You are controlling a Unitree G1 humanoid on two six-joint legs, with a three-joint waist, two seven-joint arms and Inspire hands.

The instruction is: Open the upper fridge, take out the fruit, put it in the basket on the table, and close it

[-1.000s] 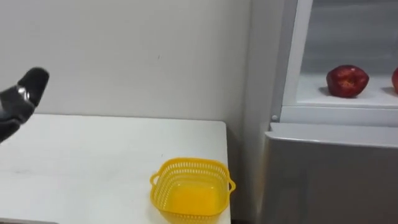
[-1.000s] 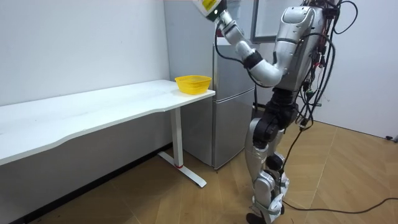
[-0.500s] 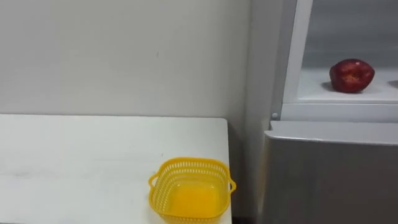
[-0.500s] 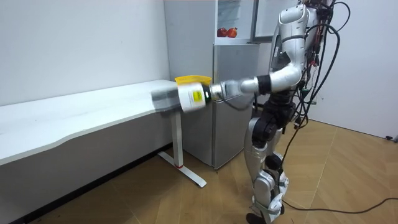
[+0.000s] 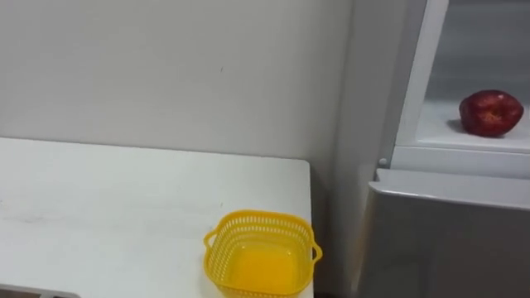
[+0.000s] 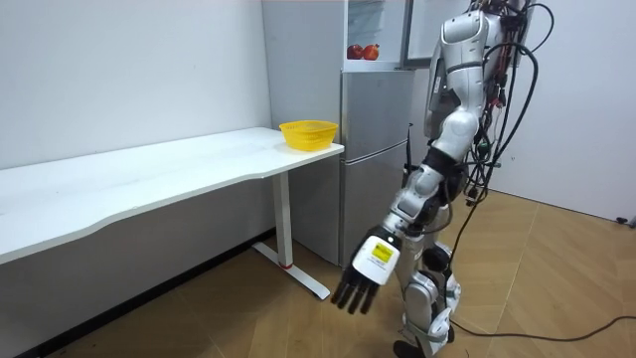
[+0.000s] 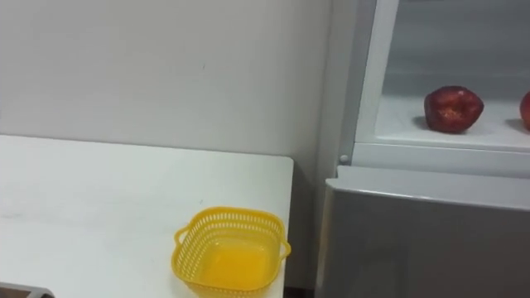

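Two red apples (image 6: 362, 52) lie on a shelf in the open upper fridge compartment (image 7: 447, 132). One apple (image 7: 452, 108) sits well inside, and the other (image 7: 526, 109) is cut off by the right edge. An empty yellow basket (image 5: 263, 220) stands at the near right corner of the white table (image 5: 108, 207), just left of the fridge. I stand facing the fridge. My left hand (image 6: 363, 278) hangs low beside my legs, near the floor, with straight fingers and nothing in it.
The lower fridge door (image 5: 447, 240) is shut, with its grey top edge just below the apple shelf. The upper door (image 6: 407, 30) stands swung open. A plain wall runs behind the table. Wooden floor lies around my feet.
My left arm has swung down from stretched out at table height to hanging beside my legs. The eye view has shifted slightly.
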